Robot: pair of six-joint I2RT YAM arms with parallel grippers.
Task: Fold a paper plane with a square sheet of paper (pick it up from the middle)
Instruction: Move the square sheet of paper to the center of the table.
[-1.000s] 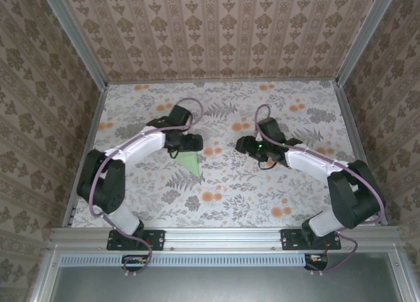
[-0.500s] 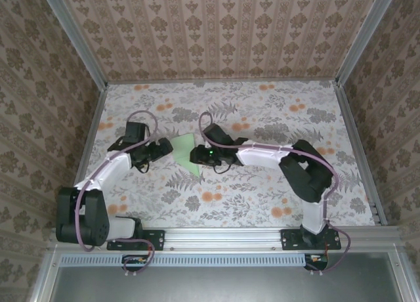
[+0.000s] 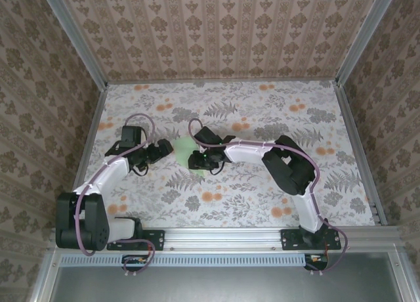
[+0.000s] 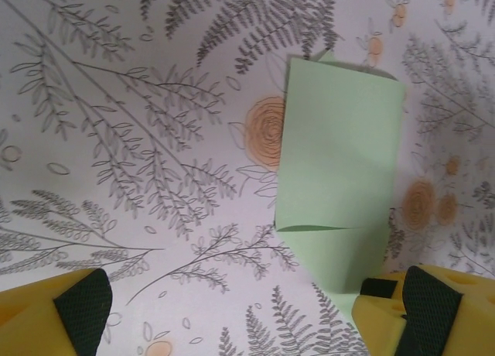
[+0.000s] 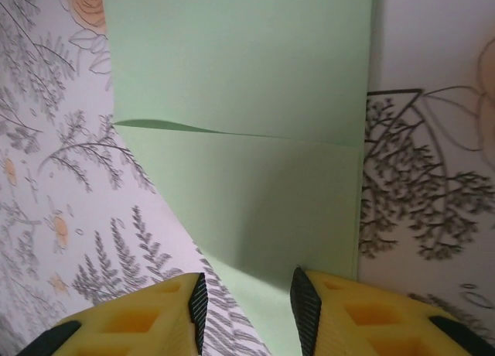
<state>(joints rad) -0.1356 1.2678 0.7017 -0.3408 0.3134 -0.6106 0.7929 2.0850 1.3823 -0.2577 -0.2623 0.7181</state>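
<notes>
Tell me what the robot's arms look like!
Both the left arm and right arm have white tube-shaped sections joined by chunky black joints, with a purple cable looping along each. The left end effector and right end effector each have yellow fingers with black pads. A small green light glows near the right wrist.

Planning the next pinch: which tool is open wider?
The left tool: its fingers stand far apart near the green paper. The right tool has them close together over the paper's pointed end.
</notes>
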